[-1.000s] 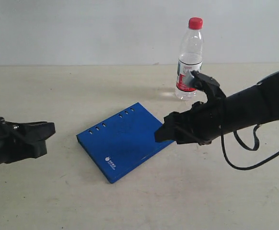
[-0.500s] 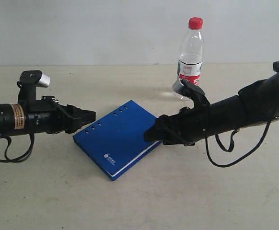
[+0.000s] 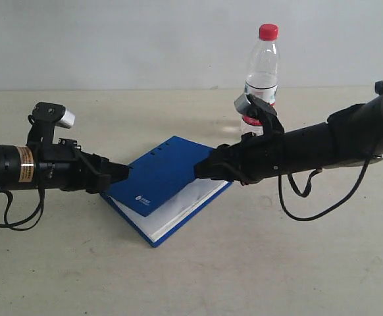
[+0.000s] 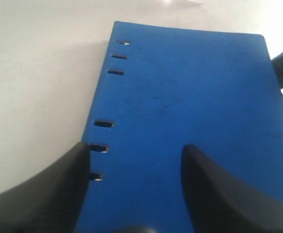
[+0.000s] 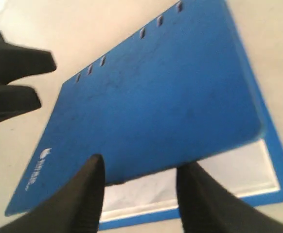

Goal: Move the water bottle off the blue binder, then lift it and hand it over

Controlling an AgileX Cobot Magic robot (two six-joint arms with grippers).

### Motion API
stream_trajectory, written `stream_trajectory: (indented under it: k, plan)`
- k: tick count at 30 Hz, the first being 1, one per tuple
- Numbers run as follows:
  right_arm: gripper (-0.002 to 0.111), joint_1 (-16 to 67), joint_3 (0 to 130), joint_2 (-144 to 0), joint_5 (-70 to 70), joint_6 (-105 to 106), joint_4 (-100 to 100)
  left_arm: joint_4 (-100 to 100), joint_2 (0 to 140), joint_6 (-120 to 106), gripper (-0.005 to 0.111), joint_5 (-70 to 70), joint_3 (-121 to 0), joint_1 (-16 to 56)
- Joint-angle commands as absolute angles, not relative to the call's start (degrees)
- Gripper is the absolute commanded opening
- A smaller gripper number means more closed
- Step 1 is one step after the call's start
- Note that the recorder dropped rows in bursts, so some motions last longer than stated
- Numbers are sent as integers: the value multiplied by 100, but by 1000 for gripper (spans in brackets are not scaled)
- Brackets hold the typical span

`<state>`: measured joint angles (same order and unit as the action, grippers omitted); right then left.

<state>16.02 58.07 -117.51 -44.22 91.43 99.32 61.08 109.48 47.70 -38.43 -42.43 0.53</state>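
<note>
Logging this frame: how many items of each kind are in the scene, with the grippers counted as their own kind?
Bottles: 1, the water bottle
Binders: 1, the blue binder
Grippers: 2, the left gripper and the right gripper
Total: 4

Site is presenting as a robotics lab test bench. Two black robot arms, left [image 3: 20,168] and right [image 3: 323,141], are occupying opposite sides of a plain beige tabletop [image 3: 257,263]. A loose black cable [image 3: 316,205] is hanging in a loop under the right arm. A small grey camera unit [image 3: 63,117] is sitting on a bracket on top of the left arm, which is also wearing a yellow label band [image 3: 24,163]. A blank pale wall [image 3: 112,39] is backing the bench. A binder [image 3: 165,171] and a bottle [image 3: 262,62] are sitting out on the tabletop as test props.
</note>
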Motion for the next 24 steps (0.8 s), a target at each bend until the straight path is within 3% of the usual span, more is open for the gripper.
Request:
stream_trajectory:
  k: [1,3,8,14,18,24]
  plan:
    - [7,1596,6069,-11727,-4329,9194,9995,5969,10964,4733,52,-3881,-4268,61]
    - [0,1596,6124,-11727,-4370,9194,9995,5945,10964,4715,52,-3839,-4268,61]
    - [0,1585,6139,-11727,-4114,9205,9877,5929,10964,4654,52,-3479,-4268,61]
    - [0,1585,6139,-11727,-3191,8013,7005,5906,10964,4636,52,-3428,-4268,61]
    - [0,1490,6139,-11727,-3296,6770,4859,5906,10964,4636,52,-3464,-4268,61]
    - [0,993,6139,-11727,-3572,6335,4475,5927,10964,4636,52,-3721,-4279,61]
